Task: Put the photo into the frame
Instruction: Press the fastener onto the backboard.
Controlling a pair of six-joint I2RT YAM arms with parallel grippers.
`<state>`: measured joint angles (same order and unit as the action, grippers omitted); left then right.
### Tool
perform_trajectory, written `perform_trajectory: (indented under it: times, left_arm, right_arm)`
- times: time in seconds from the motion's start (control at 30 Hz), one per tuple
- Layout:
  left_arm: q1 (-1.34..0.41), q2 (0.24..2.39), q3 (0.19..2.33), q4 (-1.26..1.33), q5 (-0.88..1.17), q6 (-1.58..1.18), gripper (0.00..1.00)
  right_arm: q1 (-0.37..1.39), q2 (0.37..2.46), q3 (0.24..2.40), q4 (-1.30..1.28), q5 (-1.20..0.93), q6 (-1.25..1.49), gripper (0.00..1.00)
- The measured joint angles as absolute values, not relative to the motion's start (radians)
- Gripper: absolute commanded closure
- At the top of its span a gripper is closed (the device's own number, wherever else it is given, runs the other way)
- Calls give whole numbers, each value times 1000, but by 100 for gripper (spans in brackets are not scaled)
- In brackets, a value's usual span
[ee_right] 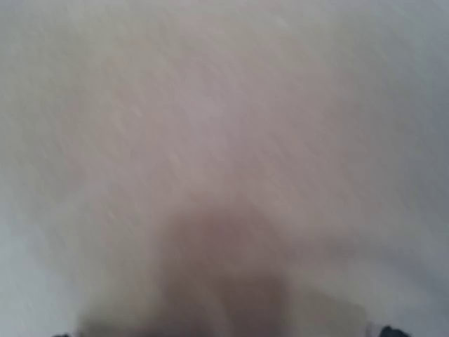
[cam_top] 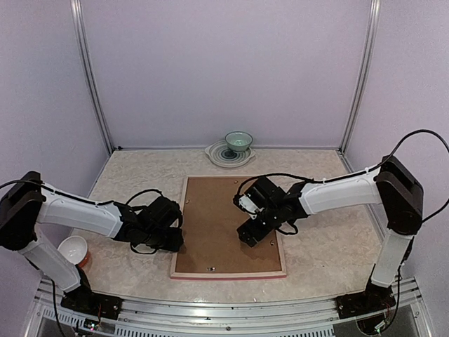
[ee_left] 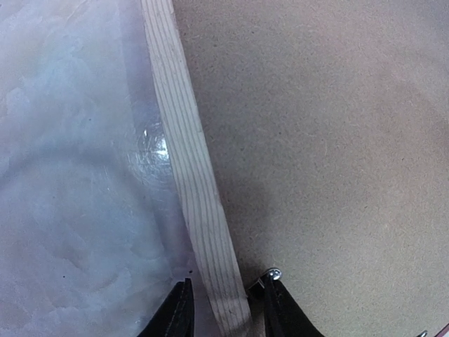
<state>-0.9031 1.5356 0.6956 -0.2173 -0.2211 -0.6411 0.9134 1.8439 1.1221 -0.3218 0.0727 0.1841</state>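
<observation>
Soft, even overhead light casts weak shadows. The right wrist view is completely blurred. A small glare spot shines on the table [ee_left: 70, 175].

The right wrist view is all blur, leaving the right pincer [cam_top: 250, 236] unreadable.

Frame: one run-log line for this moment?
frame face-down, backing in it | left fingers straddle left rail, unclamped | right fingers over backing, state unclear | photo not visible
</observation>
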Motion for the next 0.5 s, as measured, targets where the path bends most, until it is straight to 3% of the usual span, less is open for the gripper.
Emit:
perform_trajectory:
  times: [0.07, 0.2, 0.5]
  left_arm:
    - [-903, 1535, 696, -218, -222, -641, 58]
    - [-903, 1527, 696, -228, -221, -635, 43]
    - [-899, 1484, 696, -242, -237, -614, 18]
  right_arm:
    - [913, 1815, 1112, -352, 91, 200, 1]
    - [894, 1709, 1067, -402, 133, 267, 1]
    - [741, 1584, 921, -446, 130, 363, 7]
